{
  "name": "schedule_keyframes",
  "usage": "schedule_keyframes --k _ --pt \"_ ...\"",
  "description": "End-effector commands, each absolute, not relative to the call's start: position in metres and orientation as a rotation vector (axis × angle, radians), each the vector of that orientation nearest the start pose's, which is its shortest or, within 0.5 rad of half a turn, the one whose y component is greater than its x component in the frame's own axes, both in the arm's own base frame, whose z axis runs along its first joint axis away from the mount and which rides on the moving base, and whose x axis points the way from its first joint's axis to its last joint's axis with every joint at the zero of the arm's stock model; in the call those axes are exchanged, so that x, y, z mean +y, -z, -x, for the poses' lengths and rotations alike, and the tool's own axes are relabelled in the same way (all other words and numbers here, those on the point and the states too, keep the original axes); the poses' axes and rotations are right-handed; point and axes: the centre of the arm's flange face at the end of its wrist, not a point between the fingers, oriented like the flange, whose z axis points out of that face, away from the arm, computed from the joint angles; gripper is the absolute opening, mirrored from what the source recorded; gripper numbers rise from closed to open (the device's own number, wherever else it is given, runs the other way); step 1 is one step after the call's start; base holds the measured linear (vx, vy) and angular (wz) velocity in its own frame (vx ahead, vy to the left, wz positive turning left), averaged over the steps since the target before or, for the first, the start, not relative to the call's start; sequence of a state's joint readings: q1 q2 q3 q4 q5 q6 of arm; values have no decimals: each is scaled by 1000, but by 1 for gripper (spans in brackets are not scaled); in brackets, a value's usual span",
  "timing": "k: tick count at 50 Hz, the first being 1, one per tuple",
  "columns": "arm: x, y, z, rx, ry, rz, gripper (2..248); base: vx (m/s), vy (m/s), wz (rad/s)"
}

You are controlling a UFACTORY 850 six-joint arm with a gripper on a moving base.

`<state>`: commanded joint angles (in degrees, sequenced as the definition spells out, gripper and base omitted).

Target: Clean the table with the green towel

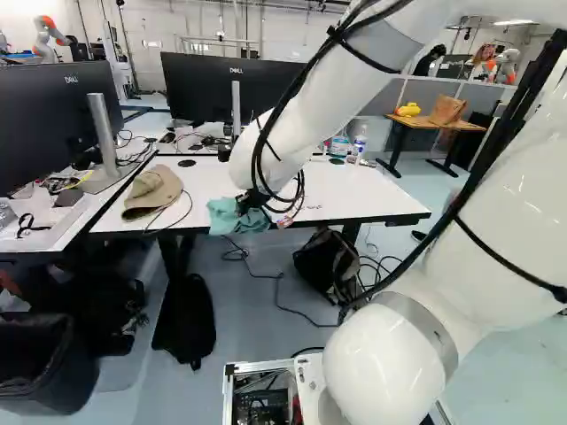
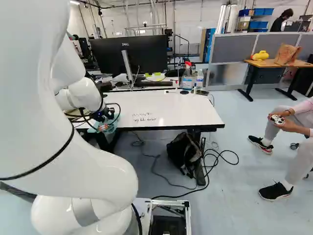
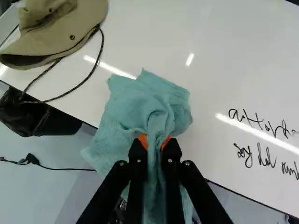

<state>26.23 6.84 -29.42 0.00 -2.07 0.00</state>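
Pinches fold of green towel btwn nearly closed jaws of gripper; holds it over tbl edge, btwn hat & blk writing.

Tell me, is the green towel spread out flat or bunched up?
Bunched up. The green towel is pinched between the orange pads of the pincer, and the rest shows wrinkly folds.

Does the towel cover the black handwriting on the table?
No, the handwriting shows uncovered on the white tabletop, beside the green towel pinched between the gripper's two fingers.
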Motion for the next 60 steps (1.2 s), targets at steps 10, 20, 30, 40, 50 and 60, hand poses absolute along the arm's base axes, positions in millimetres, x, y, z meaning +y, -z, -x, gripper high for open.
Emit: schedule_keyframes --k 10,20,30,40,50,60 --pt "165 -420 -335 -660 802 2833 46 0 0 0" --pt "165 -419 -335 -661 792 2838 46 0 0 0" --pt "158 -420 -340 -630 795 2851 46 0 0 0" --pt "146 -420 -353 -569 800 2874 46 0 0 0" --pt "135 -420 -369 -514 804 2895 46 0 0 0" --pt "131 -421 -389 -478 807 2907 46 0 0 0"
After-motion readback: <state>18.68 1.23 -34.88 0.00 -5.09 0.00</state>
